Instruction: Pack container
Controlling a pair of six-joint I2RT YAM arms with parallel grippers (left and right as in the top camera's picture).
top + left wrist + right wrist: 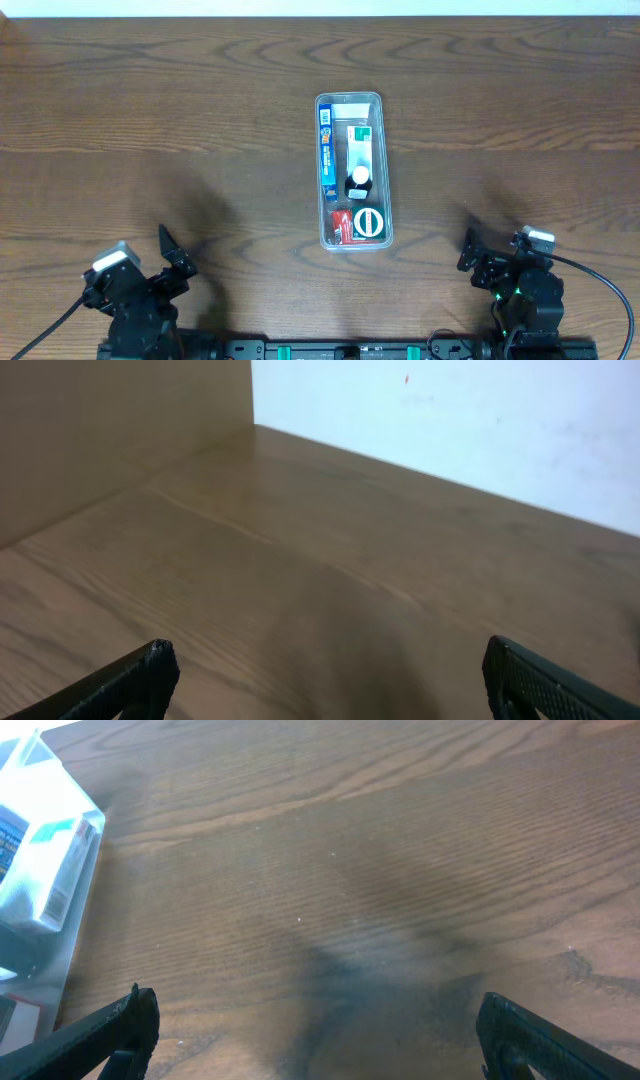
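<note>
the container (374,112), a long clear tray with rounded corners, lies at the middle of the dark wood-grain tabletop (150,120). it holds a narrow blue box (327,150), a white-and-green box (361,148) and a red pack (342,228). a pale wall (450,430) rises behind. the left end effector (325,675) and right end effector (315,1025) hang near the front edge, fingers spread, gripping nothing. the printing on the boxes is too small to read.

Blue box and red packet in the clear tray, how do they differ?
The blue box is long and narrow, the red packet short and squarish. The blue box runs along the container's left wall; the red packet sits at the end nearest the robot. Both lie inside the container.
</note>
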